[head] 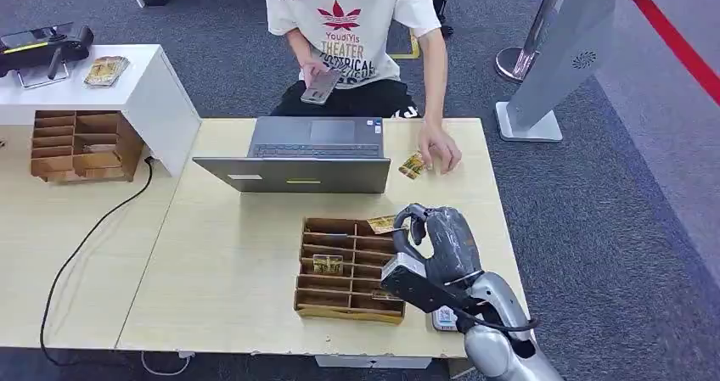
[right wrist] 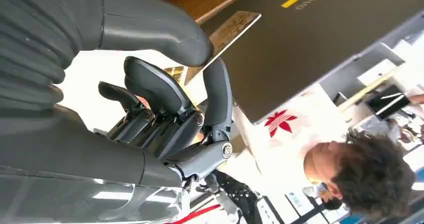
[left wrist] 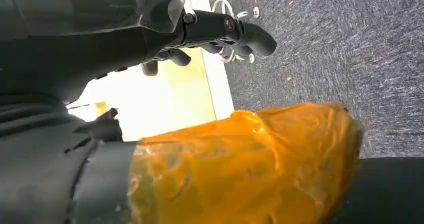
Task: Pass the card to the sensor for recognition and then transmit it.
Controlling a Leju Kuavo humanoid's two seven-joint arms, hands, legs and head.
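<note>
Right hand [head: 429,241]: thumb and a finger pinch the thin gold-printed card [head: 381,224] by one end — long axis reaching out past the fingers [right wrist: 217,92].
Card place: over the far right corner of the brown slotted wooden organiser [head: 348,271] on the pale wooden bench [head: 229,262].
Left hand [left wrist: 220,32]: fingers open, holding nothing, away from the card.

Looking like an office or demo room w/ a check-in setup. Grey carpet [head: 212,25] is covering the floor, w/ a red line [head: 671,37] running along it at the far right. A person [head: 357,33] is sitting behind a pale wood table [head: 229,262], holding a phone [head: 321,86], w/ an open laptop [head: 310,154] in front. Wooden slotted boxes [head: 350,269] are sitting on the table, holding cards. A white counter [head: 127,92] is carrying a dark device [head: 42,42]. A grey standing panel [head: 565,50] is leaning on its base nearby.
</note>
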